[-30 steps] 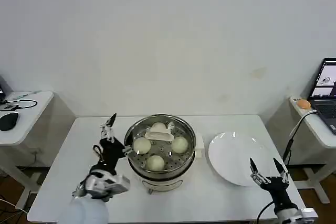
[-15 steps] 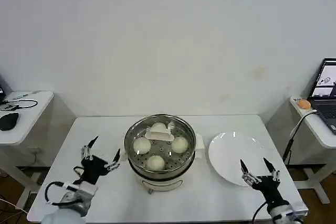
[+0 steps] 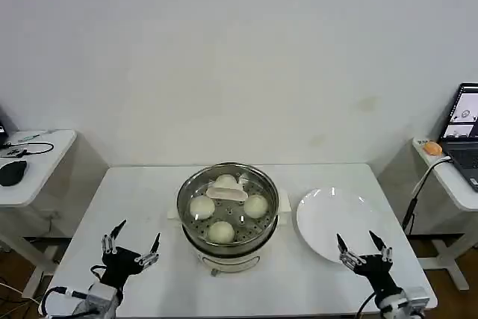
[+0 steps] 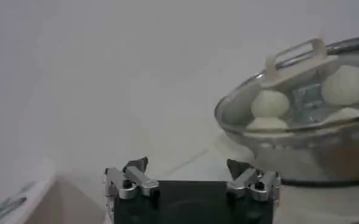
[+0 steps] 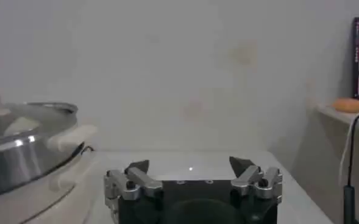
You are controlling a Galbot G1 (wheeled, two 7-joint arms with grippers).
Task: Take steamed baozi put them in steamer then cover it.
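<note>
On the counter (image 3: pixel 314 278) sits the steamer (image 3: pixel 228 238), four baozi (image 3: pixel 221 231) inside, the glass cover (image 3: pixel 193 187) on top with its cream handle (image 3: pixel 227 193) at the centre. We judge the cover heavy, slick and breakable, best taken by that handle. Our left gripper (image 3: pixel 131 249) hovers with fingers spread, well left of the steamer. Our right gripper (image 3: pixel 361 246), fingers also spread, hangs over the near edge of the white plate (image 3: pixel 328 218).
</note>
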